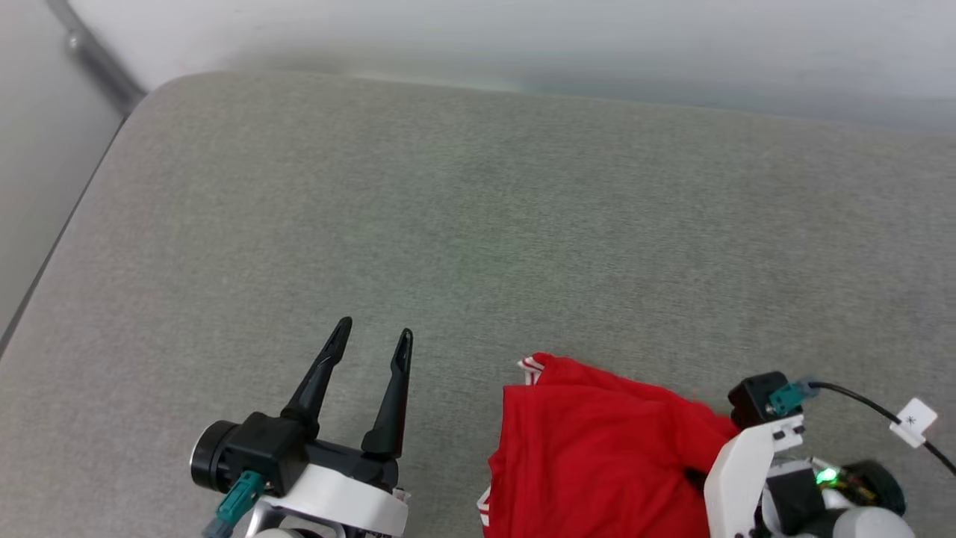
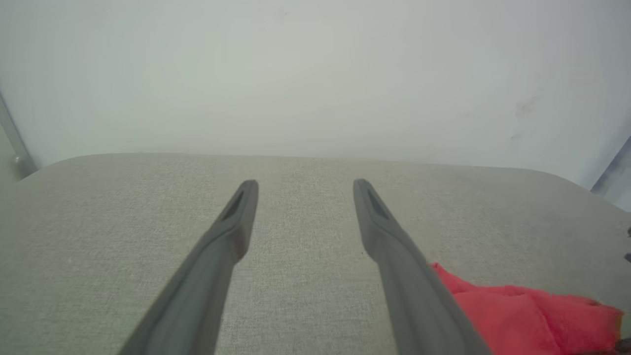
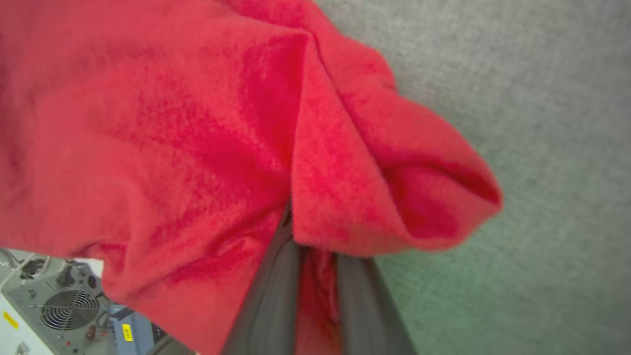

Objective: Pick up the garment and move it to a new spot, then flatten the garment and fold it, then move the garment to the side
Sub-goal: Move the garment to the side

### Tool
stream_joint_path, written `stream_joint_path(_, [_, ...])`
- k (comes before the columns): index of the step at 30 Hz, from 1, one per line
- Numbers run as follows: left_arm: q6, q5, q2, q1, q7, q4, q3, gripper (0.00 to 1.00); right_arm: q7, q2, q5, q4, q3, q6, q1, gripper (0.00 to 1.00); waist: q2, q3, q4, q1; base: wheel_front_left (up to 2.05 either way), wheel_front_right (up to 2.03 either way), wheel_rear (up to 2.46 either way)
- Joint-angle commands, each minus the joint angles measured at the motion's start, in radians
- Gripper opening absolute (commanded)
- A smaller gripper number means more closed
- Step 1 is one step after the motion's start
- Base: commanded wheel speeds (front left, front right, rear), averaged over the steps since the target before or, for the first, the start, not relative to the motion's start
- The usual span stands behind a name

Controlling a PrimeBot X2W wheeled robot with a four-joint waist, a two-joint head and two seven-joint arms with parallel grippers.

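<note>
The garment point(image 1: 590, 448) lies folded into a compact bundle at the bottom of the head view, right of centre, on the grey cloth-covered desk point(image 1: 478, 194). Its lower part runs off the bottom edge, and some striped trim point(image 1: 530, 366) shows at its upper left corner. The right claw point(image 3: 315, 266) sits at the lower right of that view with its fingers tucked under the cloth. In the right wrist view they stand close together with a fold of red fabric pinched between them, so it reads as clamped on the garment. The left claw point(image 1: 373, 329) hovers at the lower left, fingers apart and holding nothing, clear of the shirt. The step in hand looks like the final move of the folded garment to the side. The pinch seems to hold only a fold, with a loose lobe bulging to the right of the fingers, so a slow, straight lift would show whether the grip holds. A fan grille point(image 3: 69, 310) at the lower left of the right wrist view suggests the shirt overhangs the desk's edge, so raise it enough that nothing drags there. Then carry it to the side and set it down gently, with the left claw held aside.
</note>
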Motion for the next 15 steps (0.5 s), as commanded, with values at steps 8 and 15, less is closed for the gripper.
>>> stream_joint_path(8, [-0.002, 0.005, 0.0, -0.002, -0.002, -0.018, -0.018, 1.0, -0.004, -0.251, -0.147, -0.109, 0.148, -0.001, -0.129, 0.0, 0.0, 0.014, -0.197, 0.0001, 0.0, 0.0, 0.0])
stream_joint_path(15, [-0.002, 0.018, 0.024, -0.056, -0.002, -0.046, -0.046, 1.0, -0.081, -0.459, -0.227, -0.084, 0.185, -0.001, -0.282, 0.0, 0.0, 0.114, -0.346, 0.0001, 0.0, 0.0, 0.0])
